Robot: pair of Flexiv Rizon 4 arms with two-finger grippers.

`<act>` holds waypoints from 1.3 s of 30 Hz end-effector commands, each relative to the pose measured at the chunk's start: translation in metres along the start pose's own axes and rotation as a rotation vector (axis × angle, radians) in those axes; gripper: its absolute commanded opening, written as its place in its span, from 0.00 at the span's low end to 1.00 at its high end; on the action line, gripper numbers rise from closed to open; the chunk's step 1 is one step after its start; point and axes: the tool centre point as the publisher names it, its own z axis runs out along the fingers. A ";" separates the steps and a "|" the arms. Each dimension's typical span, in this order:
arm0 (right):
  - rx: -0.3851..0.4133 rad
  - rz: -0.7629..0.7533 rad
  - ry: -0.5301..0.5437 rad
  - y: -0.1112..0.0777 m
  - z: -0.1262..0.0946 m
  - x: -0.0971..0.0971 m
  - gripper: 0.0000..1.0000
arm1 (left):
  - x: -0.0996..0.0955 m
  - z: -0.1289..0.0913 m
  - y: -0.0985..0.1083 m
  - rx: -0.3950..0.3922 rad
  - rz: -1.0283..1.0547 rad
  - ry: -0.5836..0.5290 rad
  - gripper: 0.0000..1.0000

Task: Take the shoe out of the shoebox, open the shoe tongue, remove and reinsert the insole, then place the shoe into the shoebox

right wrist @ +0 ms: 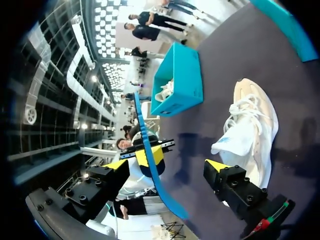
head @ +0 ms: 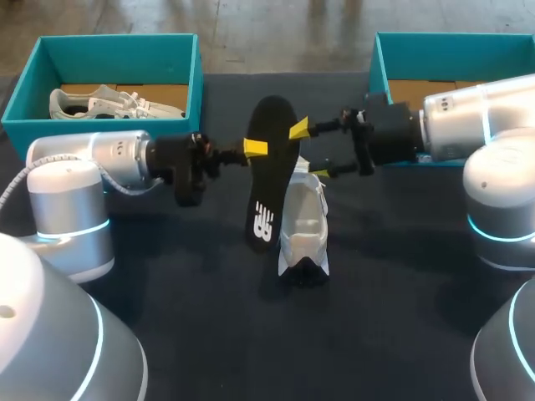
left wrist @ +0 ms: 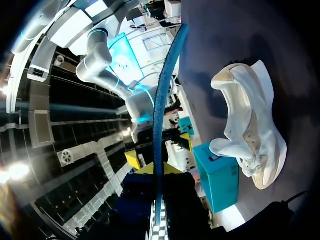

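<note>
Nearest are the smooth, rounded grey housings of my two arms, the left arm (head: 67,209) and the right arm (head: 501,192), each ringed with a pale blue light. Beyond them one white lace-up shoe (head: 305,225) with a soft, creased upper stands on its sole in the middle of the dark, matte table (head: 401,317). Just beside it, one thin, flat black insole (head: 266,180) is held roughly level, pinched between the fingers of the left gripper (head: 255,148). The right gripper (head: 309,151) has its fingers spread wide by the insole's other edge. At the far edge stand two teal shoeboxes: the left shoebox (head: 117,54) holds white footwear (head: 109,104), and the right shoebox (head: 380,63) shows a brown cardboard floor.
</note>
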 end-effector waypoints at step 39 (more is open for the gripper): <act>-0.021 0.074 -0.509 -0.073 -0.198 -0.066 1.00 | -0.021 -0.040 -0.133 -0.022 -0.204 0.259 0.00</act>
